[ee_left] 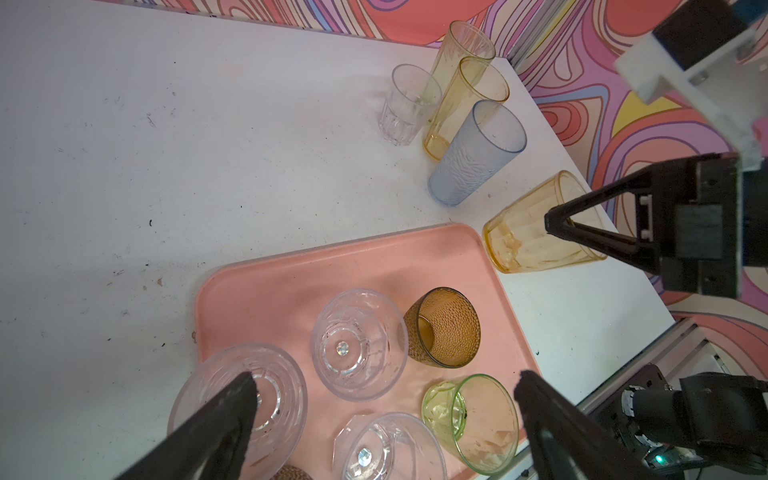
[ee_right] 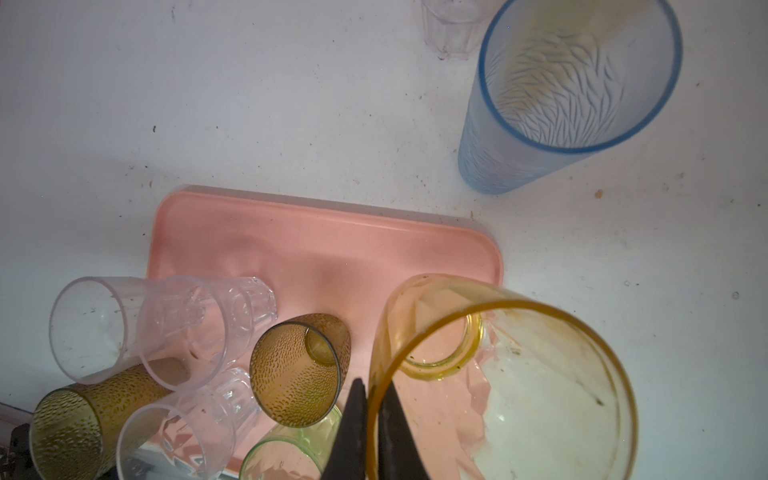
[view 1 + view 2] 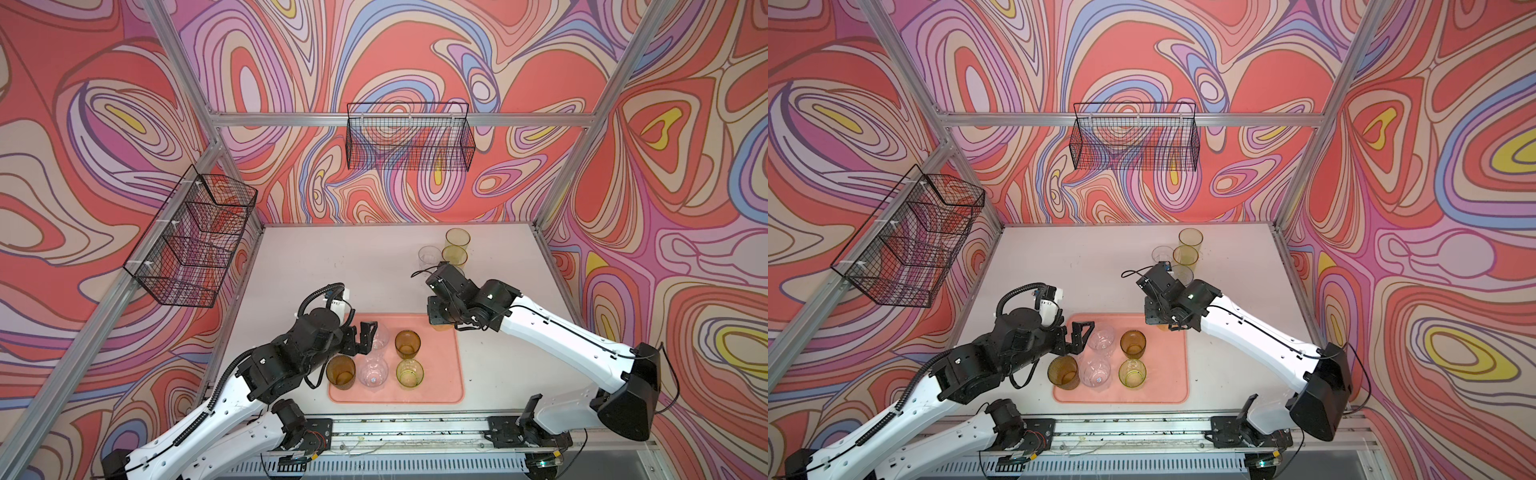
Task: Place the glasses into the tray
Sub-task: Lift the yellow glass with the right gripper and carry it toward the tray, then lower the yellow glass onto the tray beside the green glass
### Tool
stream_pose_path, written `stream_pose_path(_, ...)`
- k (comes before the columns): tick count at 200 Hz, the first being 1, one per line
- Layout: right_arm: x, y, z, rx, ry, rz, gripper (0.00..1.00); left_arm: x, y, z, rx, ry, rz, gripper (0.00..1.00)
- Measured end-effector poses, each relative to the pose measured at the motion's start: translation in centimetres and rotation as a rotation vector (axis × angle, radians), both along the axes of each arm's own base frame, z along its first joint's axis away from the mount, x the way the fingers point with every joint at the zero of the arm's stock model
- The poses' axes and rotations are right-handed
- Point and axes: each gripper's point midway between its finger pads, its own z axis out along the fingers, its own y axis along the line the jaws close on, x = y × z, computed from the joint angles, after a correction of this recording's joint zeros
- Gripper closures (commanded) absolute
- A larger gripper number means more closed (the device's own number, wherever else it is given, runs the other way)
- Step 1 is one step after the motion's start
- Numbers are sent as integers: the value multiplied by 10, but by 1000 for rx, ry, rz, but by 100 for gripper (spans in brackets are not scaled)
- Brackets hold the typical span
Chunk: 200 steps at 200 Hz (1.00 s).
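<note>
The right tool (image 2: pixel 372 386) is clamped on the rim of the orange glass (image 2: pixel 519 374), one finger inside and one outside. It holds the glass at the far right corner of the tray (image 3: pixel 440 374); whether the base touches the tray I cannot tell. The left tool (image 1: pixel 386 376) has its jaws wide apart and grips nothing, hanging over the clear glasses (image 1: pixel 359 345) at the tray's left side. Three clear glasses, two brown-amber glasses (image 3: pixel 407 344) and a green glass (image 3: pixel 409 373) stand upright in the tray, close together in its left and middle part. On the tabletop (image 3: pixel 332 270), beyond the tray toward the far right, two tall yellow glasses (image 3: pixel 457 239), a short clear glass (image 3: pixel 429 255) and a pale blue glass (image 1: pixel 473 153) stand in a tight cluster.
</note>
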Motion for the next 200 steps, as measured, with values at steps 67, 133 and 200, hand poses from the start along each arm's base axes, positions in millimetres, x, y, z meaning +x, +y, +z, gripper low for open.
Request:
stream_pose_path(67,-16,2,-11,-44,17,3,100,5,-7,-6,12,15,-4,0)
stream_pose_path(133,-39,1,-53,-111,101,11,100,5,-7,-7,13,17,-4,0)
stream_pose_path(200,-63,11,-74,-124,143,29,100,5,-8,-5,0,19,1,0)
